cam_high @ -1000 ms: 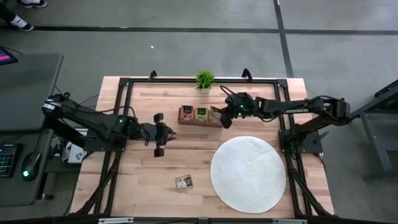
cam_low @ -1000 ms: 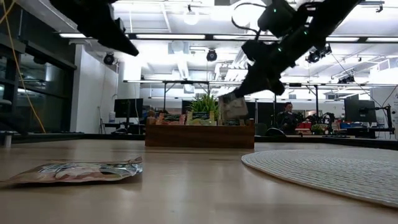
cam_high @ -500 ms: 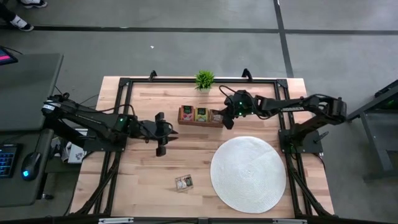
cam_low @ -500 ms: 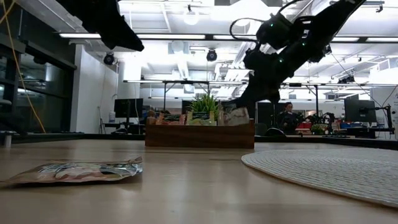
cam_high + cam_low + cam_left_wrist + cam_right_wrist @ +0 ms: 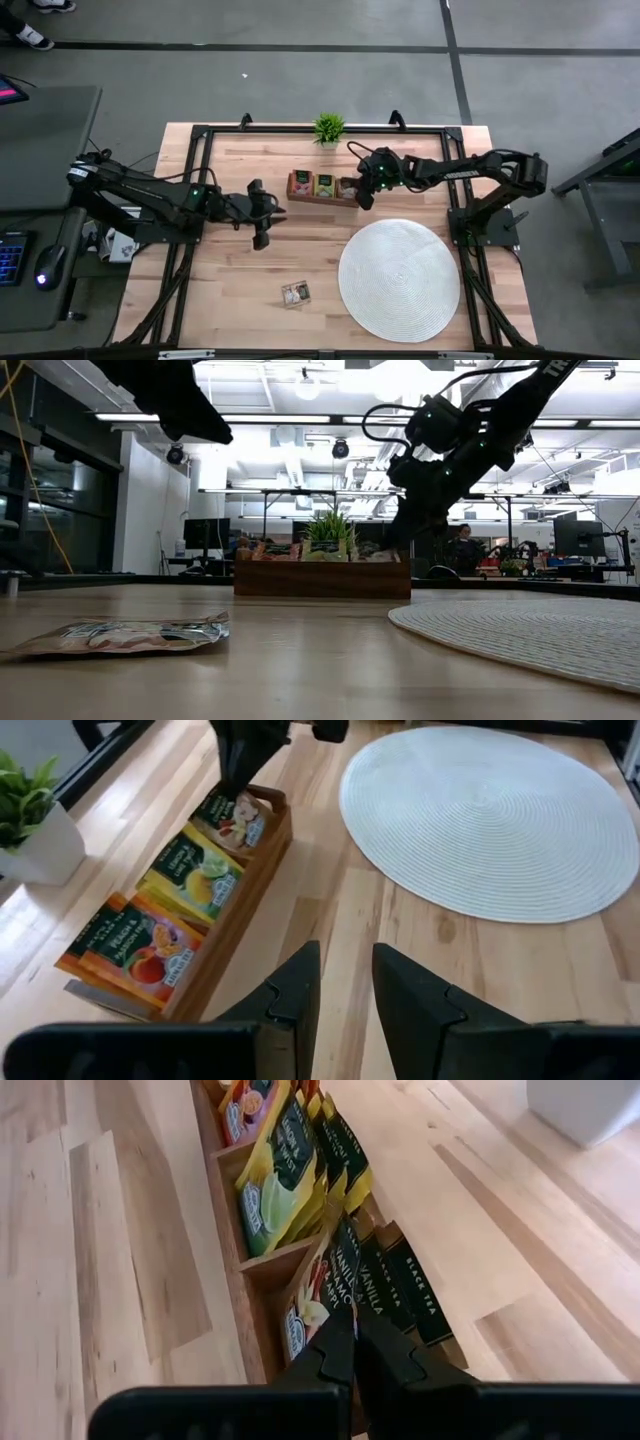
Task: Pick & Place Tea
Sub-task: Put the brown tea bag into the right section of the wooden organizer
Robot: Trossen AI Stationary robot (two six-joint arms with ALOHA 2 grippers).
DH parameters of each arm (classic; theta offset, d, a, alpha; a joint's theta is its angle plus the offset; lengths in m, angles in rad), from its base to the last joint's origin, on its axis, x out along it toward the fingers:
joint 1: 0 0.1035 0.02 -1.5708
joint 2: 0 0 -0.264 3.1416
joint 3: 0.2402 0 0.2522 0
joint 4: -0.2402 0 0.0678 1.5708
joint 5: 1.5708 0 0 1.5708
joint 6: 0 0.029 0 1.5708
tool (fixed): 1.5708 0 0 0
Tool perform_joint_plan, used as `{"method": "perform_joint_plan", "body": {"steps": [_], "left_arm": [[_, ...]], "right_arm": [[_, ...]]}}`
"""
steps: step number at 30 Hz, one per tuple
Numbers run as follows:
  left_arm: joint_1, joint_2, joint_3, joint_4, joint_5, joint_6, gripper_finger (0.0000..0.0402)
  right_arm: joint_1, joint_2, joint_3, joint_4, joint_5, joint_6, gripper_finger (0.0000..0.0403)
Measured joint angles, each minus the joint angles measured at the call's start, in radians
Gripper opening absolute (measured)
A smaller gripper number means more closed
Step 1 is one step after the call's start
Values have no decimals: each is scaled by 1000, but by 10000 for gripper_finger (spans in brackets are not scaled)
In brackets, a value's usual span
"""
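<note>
Start with the counter: the round white mat lies at 4 o'clock, and the wooden tea box sits at 12 o'clock, just in front of the potted plant. Your right gripper has its jaws pinched on a vanilla tea packet in the box's end compartment. Let go of it now that it is lowered into the box. Your left gripper waits at 9 o'clock, jaws narrowly parted, empty. One loose packet lies at 6 o'clock.
</note>
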Motion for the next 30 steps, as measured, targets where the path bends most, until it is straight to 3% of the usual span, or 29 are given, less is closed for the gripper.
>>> {"method": "perform_joint_plan", "body": {"steps": [12, 24, 30], "left_arm": [[0, 0, 0, -11, -17, -18, 92], [0, 0, 0, -48, -20, -18, 92], [-2, 0, 0, -102, 2, -44, 92]], "right_arm": [[-5, 0, 0, -1, -1, -50, 7], [-5, 0, 16, 28, -26, -47, 141], [-5, -1, 70, 1, -45, -50, 177]]}}
